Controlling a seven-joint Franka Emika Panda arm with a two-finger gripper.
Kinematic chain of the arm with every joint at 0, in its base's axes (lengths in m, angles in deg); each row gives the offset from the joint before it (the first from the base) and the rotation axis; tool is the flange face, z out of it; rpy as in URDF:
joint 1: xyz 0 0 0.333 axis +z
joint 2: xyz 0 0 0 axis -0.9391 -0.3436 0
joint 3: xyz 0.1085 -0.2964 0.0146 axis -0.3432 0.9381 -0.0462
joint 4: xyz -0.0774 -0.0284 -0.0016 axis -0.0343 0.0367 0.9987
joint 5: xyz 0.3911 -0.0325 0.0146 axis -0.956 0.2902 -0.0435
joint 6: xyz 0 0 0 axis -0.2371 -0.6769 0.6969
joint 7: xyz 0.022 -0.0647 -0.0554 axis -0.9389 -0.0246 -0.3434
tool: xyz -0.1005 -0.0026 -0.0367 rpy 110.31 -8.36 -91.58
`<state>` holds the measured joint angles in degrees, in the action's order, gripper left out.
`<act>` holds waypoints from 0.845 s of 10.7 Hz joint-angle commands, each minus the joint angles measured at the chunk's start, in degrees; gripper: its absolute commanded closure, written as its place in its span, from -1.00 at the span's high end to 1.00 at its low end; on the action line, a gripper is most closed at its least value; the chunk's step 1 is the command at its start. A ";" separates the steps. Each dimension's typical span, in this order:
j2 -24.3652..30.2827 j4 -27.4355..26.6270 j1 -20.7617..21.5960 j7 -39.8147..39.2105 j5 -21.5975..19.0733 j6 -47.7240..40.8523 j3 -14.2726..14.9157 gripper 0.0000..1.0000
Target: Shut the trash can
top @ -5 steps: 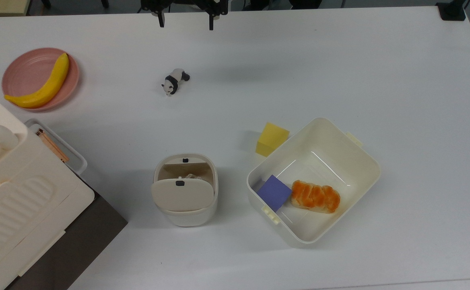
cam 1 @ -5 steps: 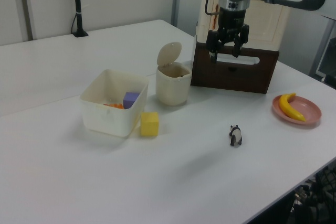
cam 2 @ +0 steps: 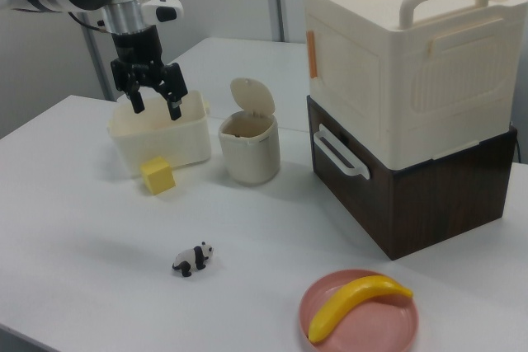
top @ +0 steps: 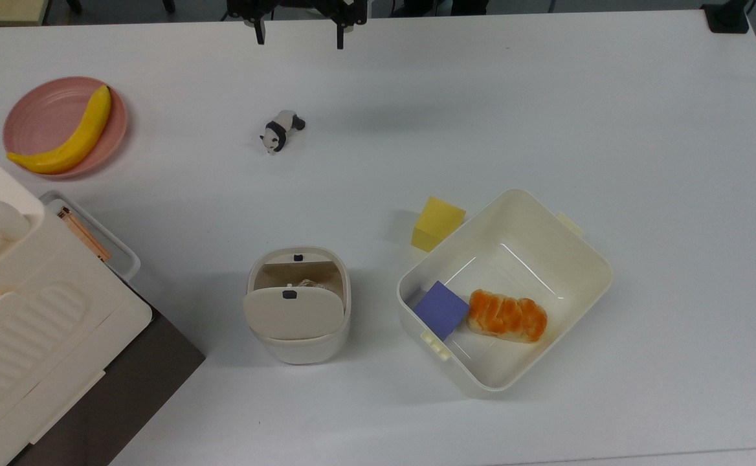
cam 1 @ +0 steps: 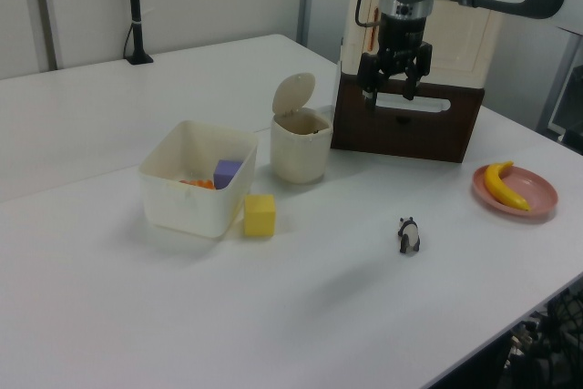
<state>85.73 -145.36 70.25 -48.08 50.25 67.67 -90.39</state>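
The trash can (top: 298, 304) is seen standing on the white table (top: 546, 116) with its hinged beige lid (top: 292, 312) raised upright, the opening left uncovered; a small dark button (top: 289, 294) is visible at the lid's edge. In the top view it is placed just left of a cream tub (top: 504, 291), apart from it, and right of the ribbed cream appliance (top: 22, 323) stacked on a dark brown box (cam 2: 429, 195). The gripper (cam 2: 155, 98) is held in the air well apart from the can, its two fingers (cam 2: 175, 108) spread wide and nothing between them; in the right view it is seen hanging in front of the tub, to the can's left. Inside the tub, a purple block (top: 441, 309) and a bread roll (top: 507, 315) are seen side by side. A yellow cube (top: 437, 224) is set just beside the tub's outer wall. A toy panda (top: 279, 131) lies alone on the open table, and a banana (top: 67, 136) rests on a pink plate (top: 35, 113) at the top view's far left.
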 commanded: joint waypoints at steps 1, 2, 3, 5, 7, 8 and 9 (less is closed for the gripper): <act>1.01 -0.86 0.44 -0.21 -1.10 -1.13 0.37 1.00; 1.09 -0.86 0.53 -0.21 -0.58 -1.48 0.37 1.00; 1.10 -0.86 0.53 -0.38 -0.57 -1.48 0.37 0.70; 1.10 -0.86 0.53 -2.48 -0.57 -1.48 0.28 -0.02; 1.10 -0.86 0.62 -2.76 -0.57 -1.48 0.28 -0.64; 1.01 -0.86 0.71 -3.19 -0.66 -1.39 0.28 -1.00; 1.01 -0.86 0.71 -3.81 -0.66 -1.39 0.28 -1.00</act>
<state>85.73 -145.36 70.36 -49.85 50.25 67.67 -90.45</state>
